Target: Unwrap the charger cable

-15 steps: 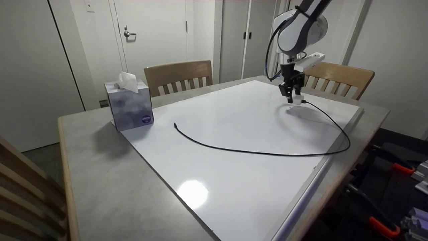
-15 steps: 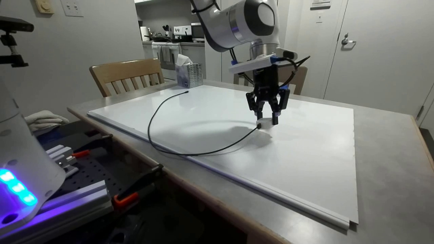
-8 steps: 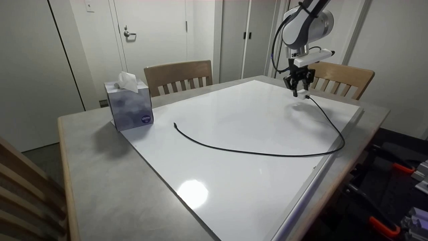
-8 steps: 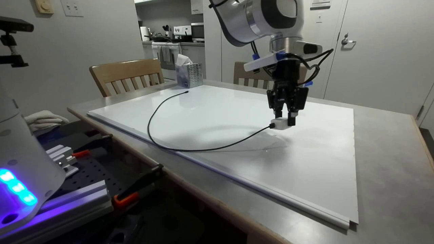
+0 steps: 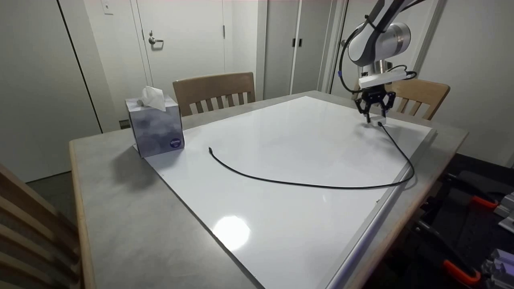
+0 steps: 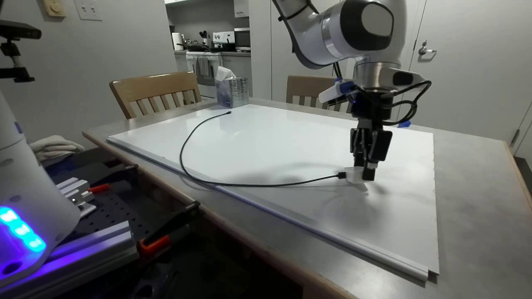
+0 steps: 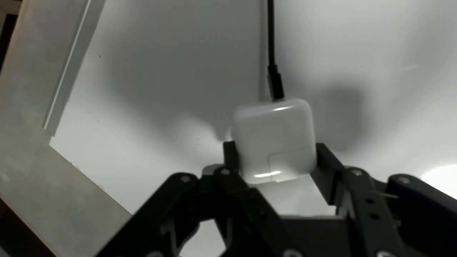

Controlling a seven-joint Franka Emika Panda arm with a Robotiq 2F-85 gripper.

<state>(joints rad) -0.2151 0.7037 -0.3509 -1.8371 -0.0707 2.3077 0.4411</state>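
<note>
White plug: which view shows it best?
The wrist view: the white plug shows large, with the fingers at its sides and the cable connector entering it. In both exterior views it is small against the white board; in an exterior view a finger covers part of it.

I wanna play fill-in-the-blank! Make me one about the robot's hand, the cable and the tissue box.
The hand grips the plug between its two ____.
The cable is coloured ____.
A tissue pokes out of the top of the ____.
The plug is coloured ____.

Missing words: fingers; black; box; white.
</note>
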